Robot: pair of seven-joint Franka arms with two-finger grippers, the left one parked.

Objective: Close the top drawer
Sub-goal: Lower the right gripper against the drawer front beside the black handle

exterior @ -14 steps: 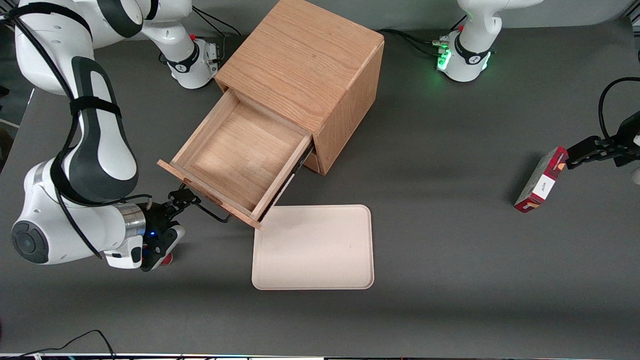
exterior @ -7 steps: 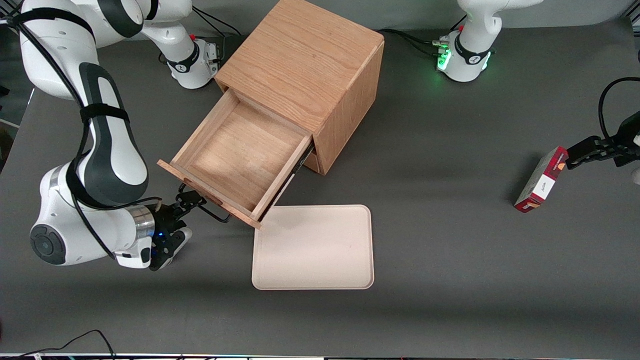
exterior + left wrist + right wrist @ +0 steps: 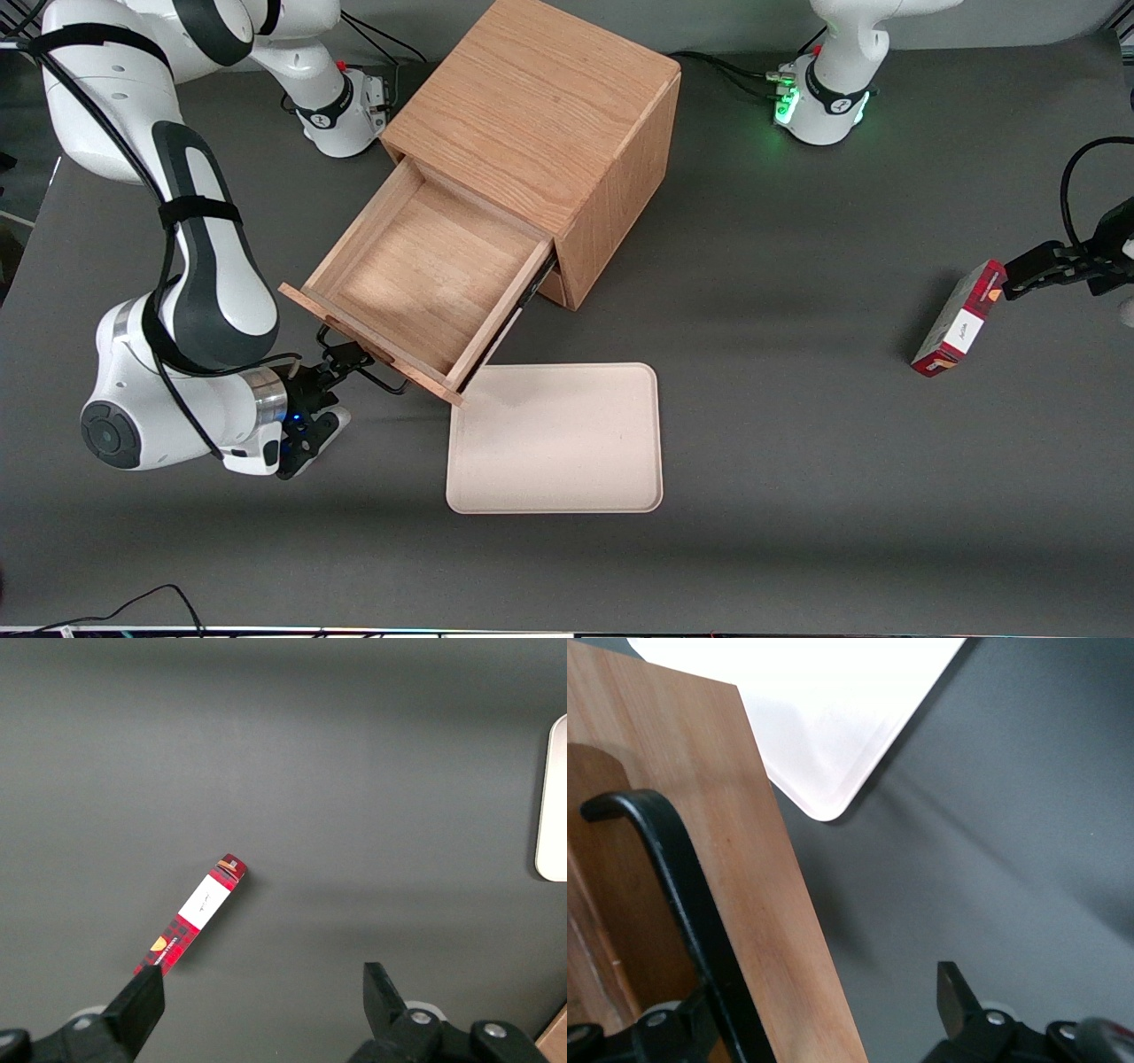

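The top drawer (image 3: 425, 275) stands pulled far out of the light-oak cabinet (image 3: 540, 115) and is empty inside. Its thin black wire handle (image 3: 376, 379) sticks out from the plain wood front, which faces the front camera at a slant. My gripper (image 3: 335, 365) is open at the drawer front, right at the handle. In the right wrist view the gripper (image 3: 824, 1001) straddles the black handle, with the handle (image 3: 682, 895) by one finger (image 3: 950, 985) and grey table by the other. The jaws hold nothing.
A cream tray (image 3: 554, 439) lies flat on the table, below the drawer's near corner; it also shows in the right wrist view (image 3: 824, 718). A red box (image 3: 957, 319) lies toward the parked arm's end of the table and shows in the left wrist view (image 3: 190, 917).
My arm and gripper have come down a little at the drawer front and the handle. The drawer has not moved.
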